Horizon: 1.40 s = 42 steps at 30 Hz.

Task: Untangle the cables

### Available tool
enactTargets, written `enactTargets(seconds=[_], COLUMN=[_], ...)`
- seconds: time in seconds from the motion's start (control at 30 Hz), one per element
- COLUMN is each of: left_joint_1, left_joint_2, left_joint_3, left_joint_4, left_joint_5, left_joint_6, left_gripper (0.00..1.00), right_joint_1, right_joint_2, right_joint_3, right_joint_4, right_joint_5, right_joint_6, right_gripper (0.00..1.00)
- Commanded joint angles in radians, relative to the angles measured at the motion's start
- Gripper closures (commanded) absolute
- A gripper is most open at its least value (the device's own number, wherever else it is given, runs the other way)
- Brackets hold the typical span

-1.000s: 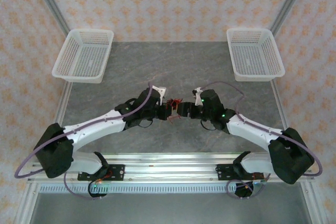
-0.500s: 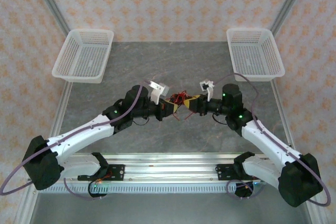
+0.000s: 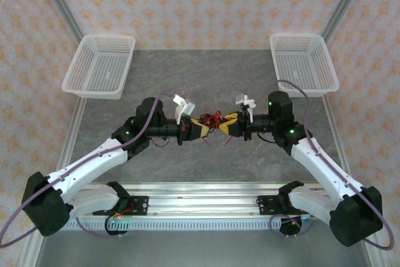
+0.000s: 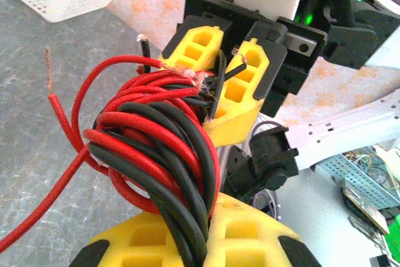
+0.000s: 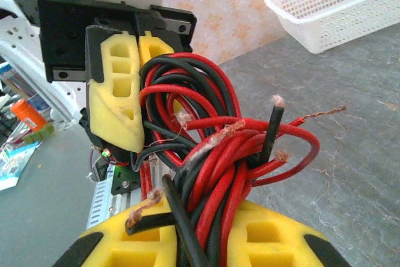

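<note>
No legible text, label, brand, number or sign in any view.
Blue-white paper (image 5: 14,154), left edge of right wrist view: print too blurred to read.
Orange item (image 5: 24,115) just above it: any label unreadable.
Circuit board (image 4: 365,199), lower right of left wrist view: markings too small to make out.

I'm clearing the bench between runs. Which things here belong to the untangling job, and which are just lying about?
Job: red and black cables; left end effector and right end effector, both clamped on them.
Lying about: left basket; right basket.
</note>
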Motion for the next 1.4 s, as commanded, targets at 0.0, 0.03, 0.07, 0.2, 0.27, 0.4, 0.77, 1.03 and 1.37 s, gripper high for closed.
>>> enactTargets(seconds=[0.0, 0.03, 0.07, 0.2, 0.27, 0.4, 0.77, 1.03, 1.37], left_joint_1=[0.008, 0.008, 0.008, 0.008, 0.008, 0.008, 0.008, 0.008, 0.008], left_joint_2=[0.006, 0.001, -0.005, -0.028, -0.036, -0.045, -0.026, -0.014, -0.006], left_joint_3=[0.019, 0.016, 0.013, 0.008, 0.018, 0.05, 0.092, 0.114, 0.123], left_joint_4=[0.138, 0.145, 0.151, 0.146, 0.12, 0.05, -0.041, -0.083, -0.094], left_joint_5=[0.014, 0.015, 0.015, -0.029, -0.094, -0.28, -0.475, -0.501, -0.496], left_joint_6=[0.007, 0.002, -0.001, -0.017, -0.025, -0.064, -0.15, -0.161, -0.17], left_gripper=[1.0, 1.0, 1.0, 1.0, 1.0, 1.0, 1.0, 1.0, 1.0], right_joint_1=[0.038, 0.038, 0.038, 0.04, 0.038, 0.038, 0.17, 0.348, 0.453], right_joint_2=[0.011, 0.012, 0.012, -0.002, -0.017, -0.082, -0.142, -0.015, 0.187], right_joint_3=[0.062, 0.064, 0.068, 0.086, 0.084, 0.095, 0.24, 0.341, 0.445], right_joint_4=[-0.029, 0.005, 0.031, 0.033, 0.029, -0.026, -0.249, -0.254, -0.253], right_joint_5=[-0.156, -0.099, -0.023, 0.259, 0.359, 0.546, 0.909, 1.033, 1.148], right_joint_6=[-0.028, 0.033, 0.097, 0.271, 0.343, 0.476, 0.632, 0.684, 0.706], right_gripper=[0.8, 0.76, 0.71, 0.43, 0.33, 0.13, 0.09, 0.23, 0.38])
